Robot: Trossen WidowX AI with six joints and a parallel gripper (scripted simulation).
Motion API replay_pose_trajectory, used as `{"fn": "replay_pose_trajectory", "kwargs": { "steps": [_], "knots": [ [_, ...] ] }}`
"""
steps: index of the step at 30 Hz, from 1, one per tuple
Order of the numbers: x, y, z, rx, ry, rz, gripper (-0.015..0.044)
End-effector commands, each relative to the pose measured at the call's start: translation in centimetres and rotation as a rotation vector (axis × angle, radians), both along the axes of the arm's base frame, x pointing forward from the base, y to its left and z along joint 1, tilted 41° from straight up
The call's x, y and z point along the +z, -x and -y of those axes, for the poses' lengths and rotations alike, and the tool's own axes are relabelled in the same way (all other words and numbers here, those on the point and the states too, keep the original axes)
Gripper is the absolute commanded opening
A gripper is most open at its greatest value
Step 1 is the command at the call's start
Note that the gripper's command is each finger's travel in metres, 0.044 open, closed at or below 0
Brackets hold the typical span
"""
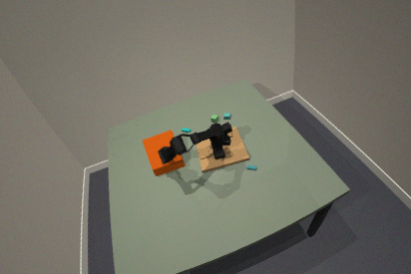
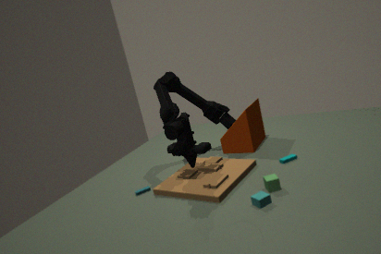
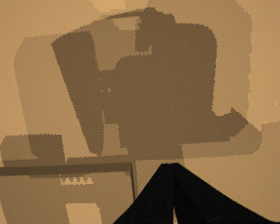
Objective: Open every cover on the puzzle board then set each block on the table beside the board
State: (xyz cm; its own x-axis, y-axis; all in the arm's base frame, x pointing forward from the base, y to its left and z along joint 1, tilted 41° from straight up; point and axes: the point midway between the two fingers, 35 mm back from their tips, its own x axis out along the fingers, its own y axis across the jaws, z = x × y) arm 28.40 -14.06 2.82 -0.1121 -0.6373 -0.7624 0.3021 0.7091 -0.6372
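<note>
The tan puzzle board lies flat on the green table. Flat covers lie on its top; shadow hides which wells are uncovered. My black gripper is shut and empty, pointing straight down with its tip just above a cover near the board's middle. A green block and a teal block rest on the table beside the board, clear of it.
The arm stands on an orange base next to the board. Two small teal bars lie on the table on either side of the board. Walls stand behind the table.
</note>
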Motion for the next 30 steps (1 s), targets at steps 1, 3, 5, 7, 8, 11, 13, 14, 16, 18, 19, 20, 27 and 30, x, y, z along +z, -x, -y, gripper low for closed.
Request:
{"fn": "replay_pose_trajectory", "kwargs": {
  "steps": [1, 3, 5, 7, 8, 11, 13, 14, 16, 18, 19, 20, 27, 30],
  "knots": [
    [-0.3, 0.3, 0.3, 0.004, 0.004, -0.011, 0.0000],
    [-0.5, 0.3, 0.4, 0.004, 0.005, -0.011, 0.0000],
    [-0.6, 0.4, 0.5, 0.004, 0.005, -0.011, 0.0000],
    [-0.8, 0.4, 0.6, 0.004, 0.005, -0.011, 0.0000],
    [-0.8, 0.4, 0.7, 0.004, 0.005, -0.011, 0.0000],
    [-0.8, 0.3, 0.7, 0.004, 0.005, -0.011, 0.0000],
    [-0.8, 0.2, 0.8, 0.004, 0.005, -0.011, 0.0000],
    [-0.8, 0.1, 0.8, 0.004, 0.005, -0.011, 0.0000],
    [-0.7, -0.1, 0.8, 0.004, 0.005, -0.011, 0.0000],
    [-0.7, -0.3, 0.9, 0.004, 0.006, -0.011, 0.0000],
    [-0.7, -0.4, 0.9, 0.004, 0.006, -0.011, 0.0000],
    [-0.7, -0.5, 1.0, 0.004, 0.006, -0.011, 0.0000],
    [-0.6, -1.2, 1.1, 0.004, 0.006, -0.010, 0.0000],
    [-0.5, -1.4, 1.2, 0.004, 0.006, -0.010, 0.0000]
  ]
}}
